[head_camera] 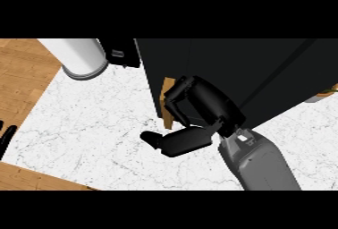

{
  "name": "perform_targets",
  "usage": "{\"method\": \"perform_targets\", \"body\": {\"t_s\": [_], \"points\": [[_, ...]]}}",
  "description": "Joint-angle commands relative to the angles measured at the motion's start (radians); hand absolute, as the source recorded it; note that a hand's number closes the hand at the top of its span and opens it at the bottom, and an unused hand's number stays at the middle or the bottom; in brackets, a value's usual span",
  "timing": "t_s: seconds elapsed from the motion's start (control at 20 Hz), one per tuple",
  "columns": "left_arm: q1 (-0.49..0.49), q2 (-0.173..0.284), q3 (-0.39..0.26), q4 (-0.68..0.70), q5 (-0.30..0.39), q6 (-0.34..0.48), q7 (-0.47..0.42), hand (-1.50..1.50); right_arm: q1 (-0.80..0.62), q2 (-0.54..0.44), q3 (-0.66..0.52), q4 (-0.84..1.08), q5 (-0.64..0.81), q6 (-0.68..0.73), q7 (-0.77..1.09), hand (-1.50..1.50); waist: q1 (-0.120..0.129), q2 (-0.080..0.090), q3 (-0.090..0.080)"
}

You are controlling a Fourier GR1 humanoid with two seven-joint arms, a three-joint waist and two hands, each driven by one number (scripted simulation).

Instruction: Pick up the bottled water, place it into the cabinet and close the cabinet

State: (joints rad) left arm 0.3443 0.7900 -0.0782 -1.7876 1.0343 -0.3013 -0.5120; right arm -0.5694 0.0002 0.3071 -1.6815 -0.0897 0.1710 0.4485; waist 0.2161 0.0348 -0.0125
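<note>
Wooden door edge of the cabinet (264,76) is where your right hand (198,105) sits, fingers curled against it, most likely to swing it shut. The bottle is not visible; you may judge it already inside. Your left hand (6,136) rests at the counter (92,129) edge, fingers straight.

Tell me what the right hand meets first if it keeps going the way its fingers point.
Probably the dark cabinet: the right hand already has its fingers at the door's wooden edge, though depth is unclear.
</note>
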Motion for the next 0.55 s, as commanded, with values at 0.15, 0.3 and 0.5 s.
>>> {"method": "perform_targets", "body": {"t_s": [0.15, 0.3, 0.5], "points": [[-0.004, 0.003, 0.013, 0.012, 0.008, -0.018, 0.001, -1.5, -0.272, 0.0, -0.13, 0.302, -0.027, -0.243, 0.009, -1.5, -0.004, 0.01, 0.008], [0.005, -0.011, -0.001, 0.017, 0.013, -0.037, -0.003, -1.5, -0.299, 0.0, -0.14, 0.367, -0.059, -0.31, -0.007, -1.5, -0.004, 0.017, 0.007], [0.012, -0.016, 0.003, 0.031, -0.002, -0.035, -0.01, -1.5, -0.374, 0.0, -0.12, 0.43, -0.11, -0.366, -0.003, -1.5, -0.011, 0.011, 0.008]]}}
